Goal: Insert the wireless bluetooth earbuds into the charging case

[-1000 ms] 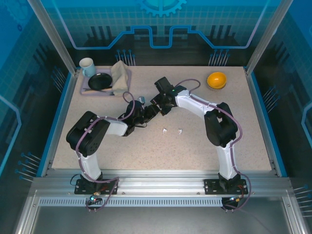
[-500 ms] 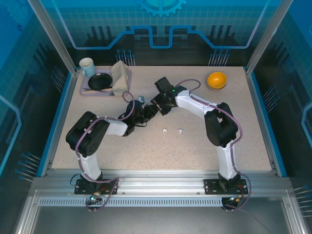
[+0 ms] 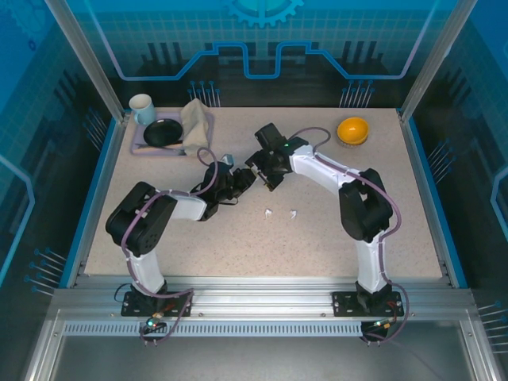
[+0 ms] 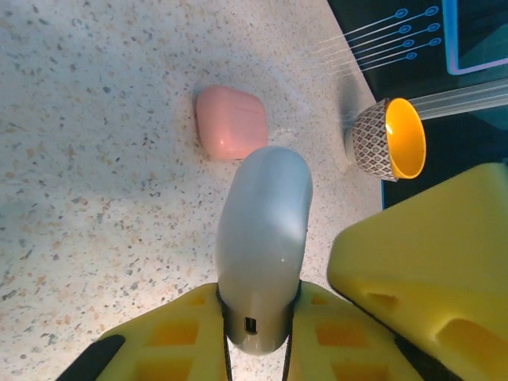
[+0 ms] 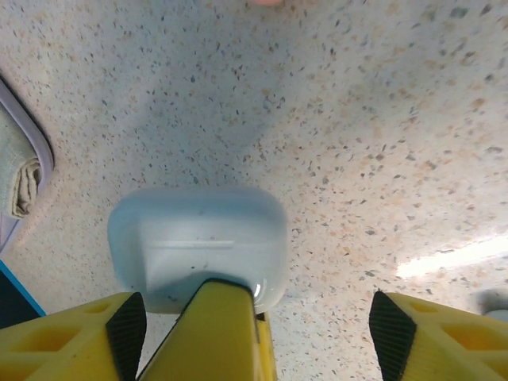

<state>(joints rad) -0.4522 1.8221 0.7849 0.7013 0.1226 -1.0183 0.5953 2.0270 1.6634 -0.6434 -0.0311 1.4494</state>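
A white charging case is clamped between the yellow fingers of my left gripper, which is shut on it just above the table. In the top view that gripper meets my right gripper at the table's middle. The right gripper stands open, its black pads wide apart. The same white case sits just ahead of its left side, untouched by it. A salmon-pink case lies shut on the table beyond. Two white earbuds lie side by side nearer the front.
An orange bowl stands at the back right. A lilac tray at the back left carries a mug, a black plate and a folded cloth. Blue walls close the table's sides.
My right gripper has opened wide and let go of the white case. My left gripper has closed fully on the case. Both arms have shifted slightly.
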